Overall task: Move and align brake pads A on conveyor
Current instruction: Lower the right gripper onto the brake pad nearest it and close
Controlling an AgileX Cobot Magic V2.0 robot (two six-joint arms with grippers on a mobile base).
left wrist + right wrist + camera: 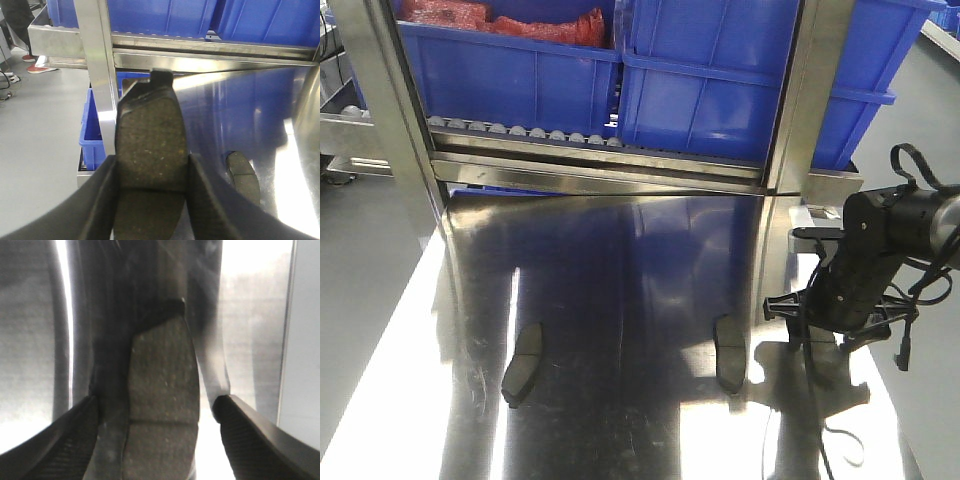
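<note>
My left gripper (152, 160) is shut on a brake pad (150, 125), which it holds lengthwise between its fingers above the left edge of the steel tabletop (260, 110). Another pad (243, 175) lies on the steel to the right of it. My right gripper (156, 405) is open, its jaws standing either side of a pad (160, 385) lying on the steel, with a gap at the right finger. The front view shows three pads on the tabletop, one on the left (523, 363), one at centre right (729, 352) and one between the right gripper's fingers.
A steel rack with a row of small rollers (520, 132) and blue bins (720, 90) stands across the far end of the tabletop. Its upright posts (395, 130) rise at both sides. A blue crate (92, 135) sits on the floor left of the table.
</note>
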